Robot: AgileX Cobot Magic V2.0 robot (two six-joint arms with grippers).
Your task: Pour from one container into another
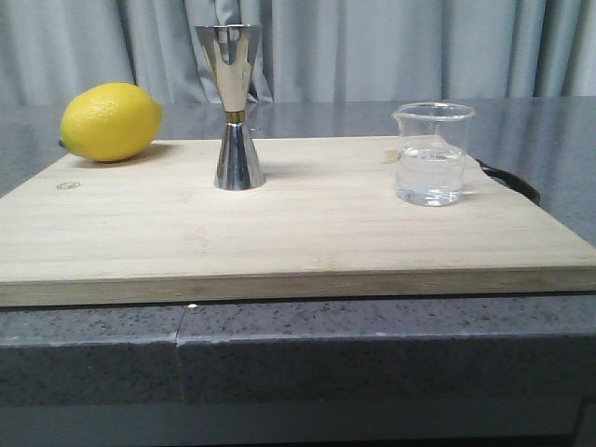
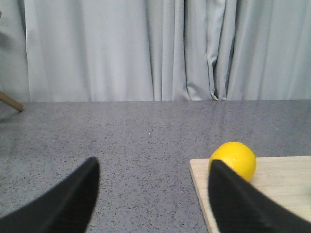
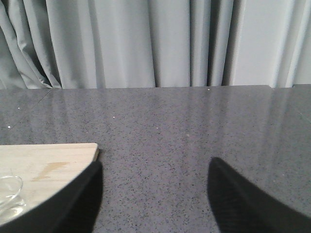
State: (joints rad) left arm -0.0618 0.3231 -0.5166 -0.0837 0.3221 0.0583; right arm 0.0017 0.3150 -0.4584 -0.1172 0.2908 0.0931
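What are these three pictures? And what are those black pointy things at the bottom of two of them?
A robot with two arms took them. The front picture looks forward over a wooden board. On it sit a yellow lemon, a shiny steel jigger, which is a little measuring cup, and a glass beaker with some water in it.

The other two pictures come from cameras on the robot's wrists. The black shapes are its fingers. The left gripper is open, near the lemon's end of the board. The right gripper is open too, near the beaker's end. Neither holds anything.
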